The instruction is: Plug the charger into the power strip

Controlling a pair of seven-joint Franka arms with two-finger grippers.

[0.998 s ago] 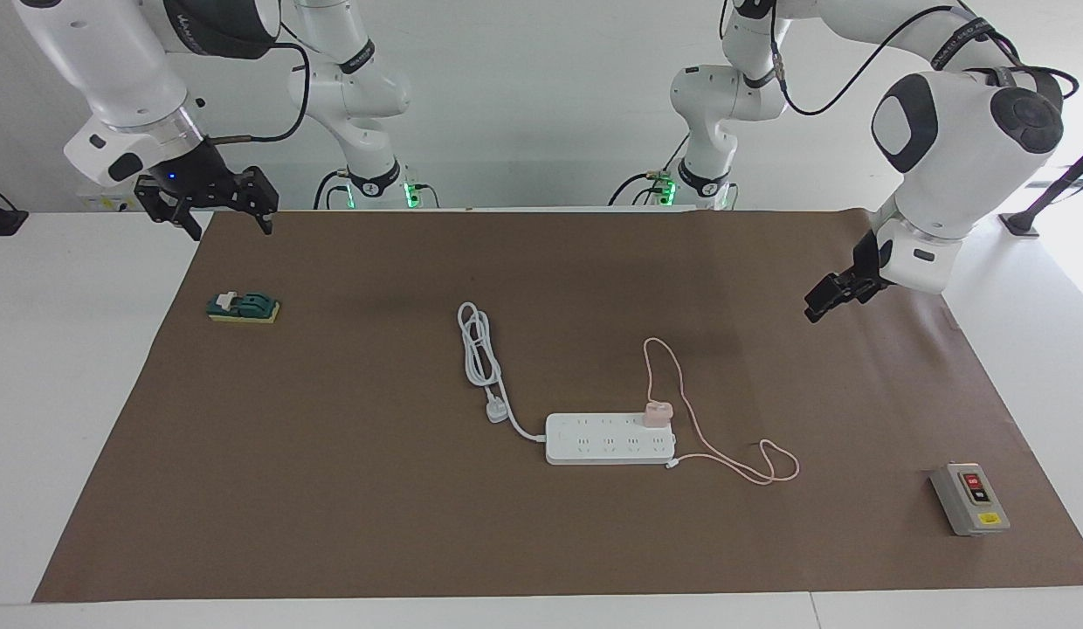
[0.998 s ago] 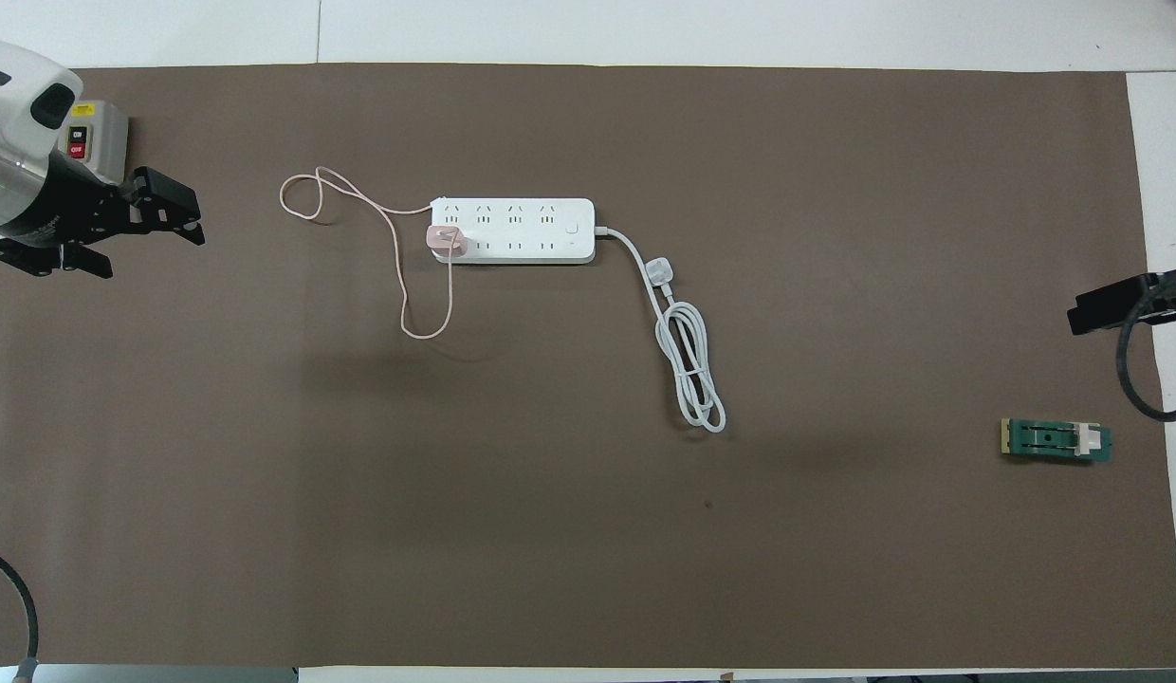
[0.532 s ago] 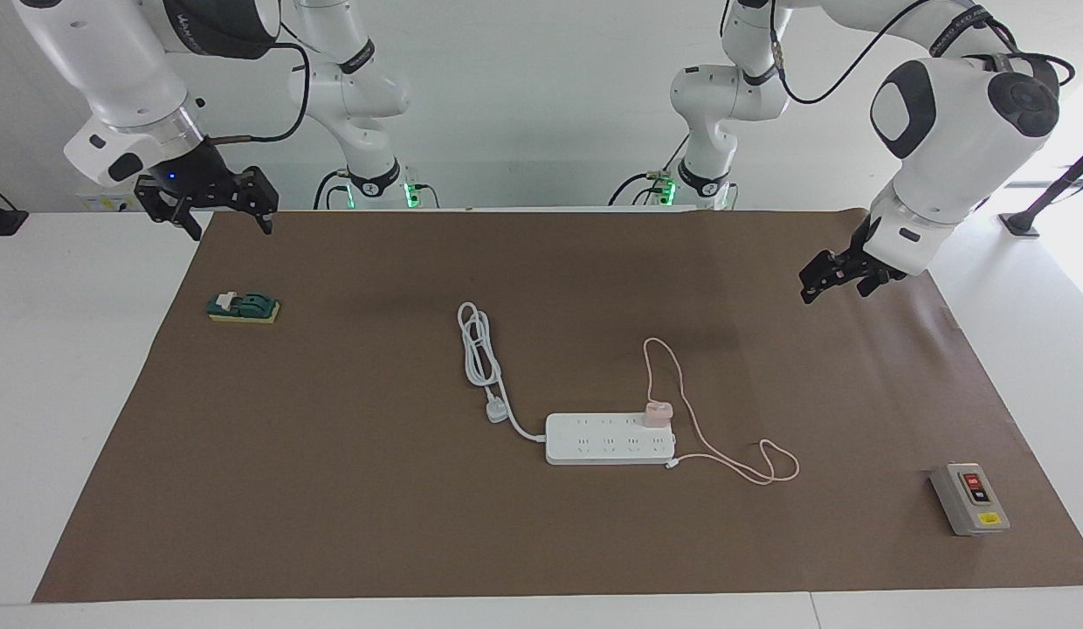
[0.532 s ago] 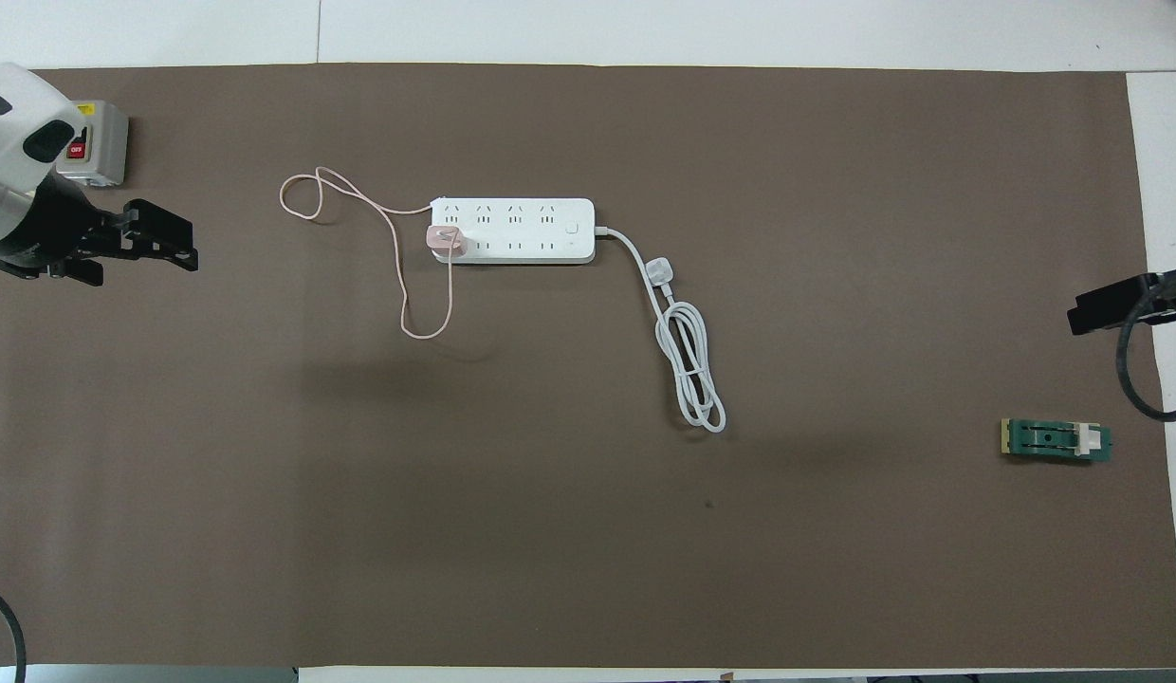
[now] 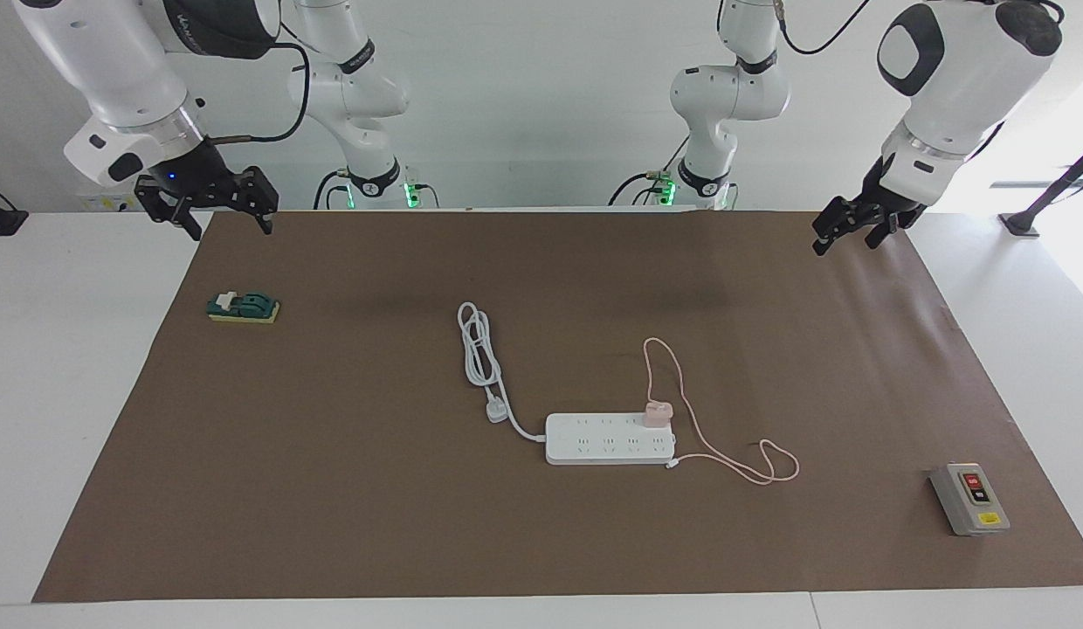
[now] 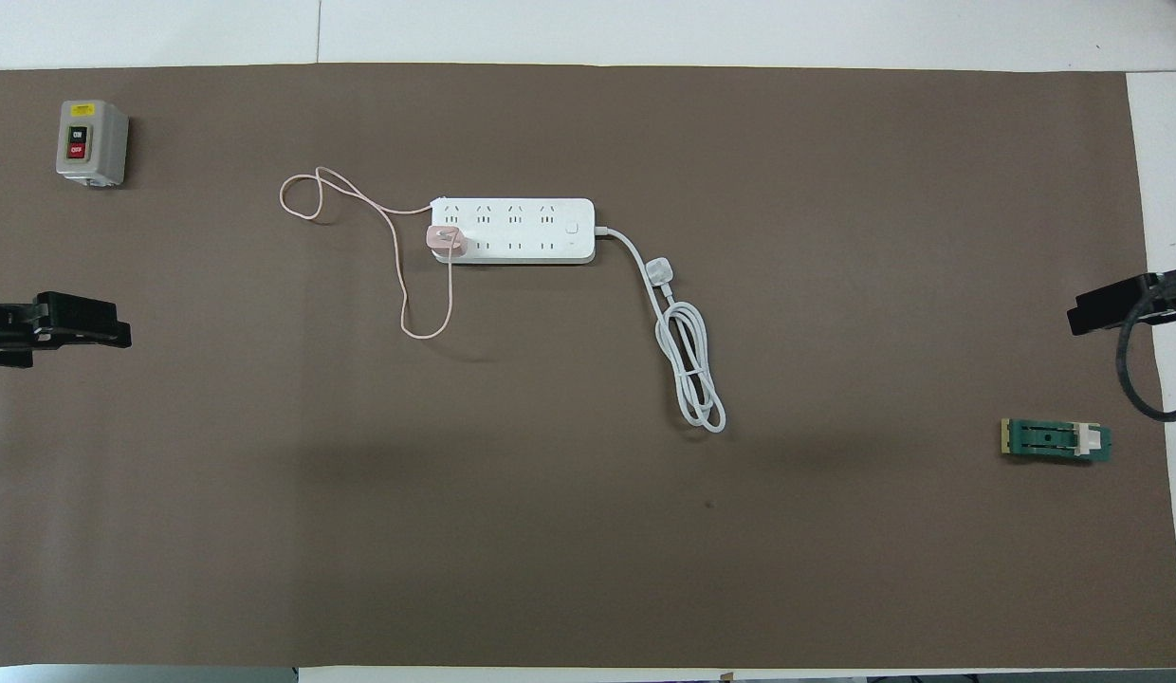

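1. Now the small pale pink cube charger [image 5: 658, 412] sits in the long flat white power strip [image 5: 608, 438], mid-mat.
2. My left gripper [image 5: 846, 225] hangs open, empty.
3. My right gripper [image 5: 211, 203] waits open.

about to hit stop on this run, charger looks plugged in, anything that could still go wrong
Both grippers, left and right, hang open and apart from everything.
1. The charger sits at the power strip's end socket; full seating cannot be confirmed.
2. Its pink cable loops loosely on the mat and could snag a passing arm.
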